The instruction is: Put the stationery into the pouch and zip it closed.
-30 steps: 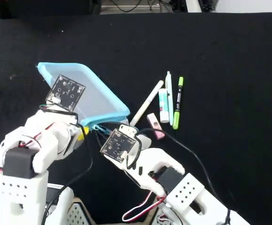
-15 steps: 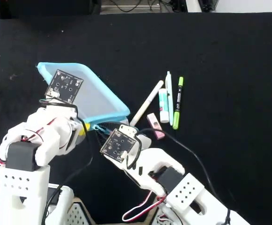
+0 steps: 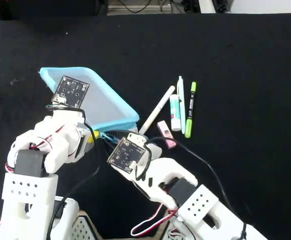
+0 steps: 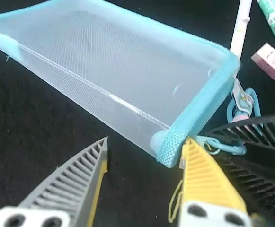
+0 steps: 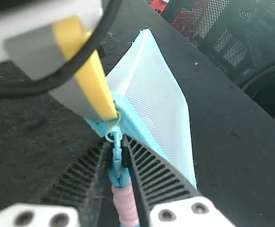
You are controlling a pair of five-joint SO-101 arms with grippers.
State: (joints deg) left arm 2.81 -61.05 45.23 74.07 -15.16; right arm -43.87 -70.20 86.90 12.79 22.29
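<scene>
Pouch: A translucent mesh pouch [image 3: 102,102] with light-blue edging is tilted, partly raised off the black desk [image 3: 235,60], just ahead of both arms.
Left gripper: The left gripper [image 4: 146,143] is held partly open at the near corner of the pouch. The corner is touched by its yellow finger [image 4: 196,175], while the grey finger is kept apart from the pouch, over the bare desk.
Right gripper: The right gripper [image 5: 117,142] is pressed narrow on the light-blue zipper pull [image 5: 116,163], which carries a pink tab, at the same corner.
Stationery: All pieces are seen outside the pouch, lying close together on the desk beside it. A white pen [image 3: 158,109] lies slanted, nearest to the pouch. A white-and-teal tube [image 3: 175,114] and a green marker [image 3: 190,110] are placed side by side. A pink eraser [image 3: 166,134] lies just beside the right arm.
</scene>
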